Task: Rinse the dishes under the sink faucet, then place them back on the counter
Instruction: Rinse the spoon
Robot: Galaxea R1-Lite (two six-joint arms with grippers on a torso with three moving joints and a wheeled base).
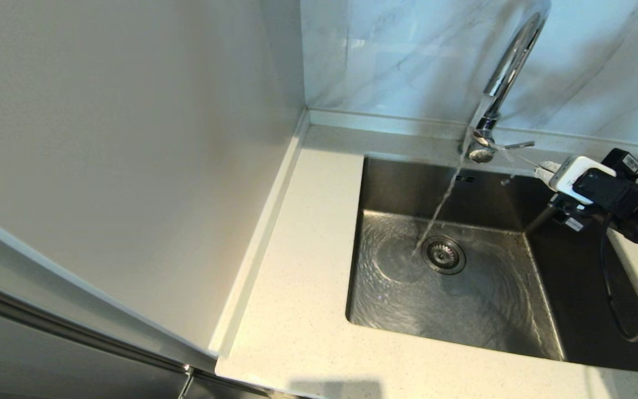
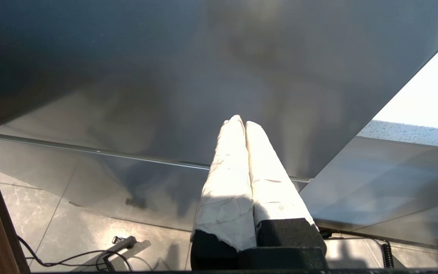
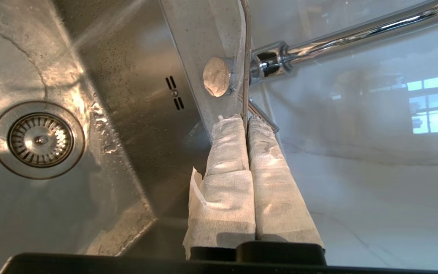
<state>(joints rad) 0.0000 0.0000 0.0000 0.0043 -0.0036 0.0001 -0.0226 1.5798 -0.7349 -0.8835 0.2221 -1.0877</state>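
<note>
The head view looks steeply down on the bench (image 1: 297, 277) and sink (image 1: 479, 310). The right wrist view sits close over the sink's back corner, sharing the drain (image 3: 38, 140) and faucet (image 3: 318, 45) with it. The left wrist view faces a grey cabinet panel (image 2: 165, 76) from below, above floor tiles (image 2: 89, 236).

The left hand (image 2: 243, 123), fingers pressed together, hangs before a grey panel (image 2: 165, 76) above tiled floor (image 2: 70, 220).

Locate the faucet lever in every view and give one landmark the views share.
Head view: lever juts from the faucet base toward the right gripper.
Left wrist view: not in it.
Right wrist view: thin rod at the gripper's fingertips.
Shared landmark: drain strainer.
</note>
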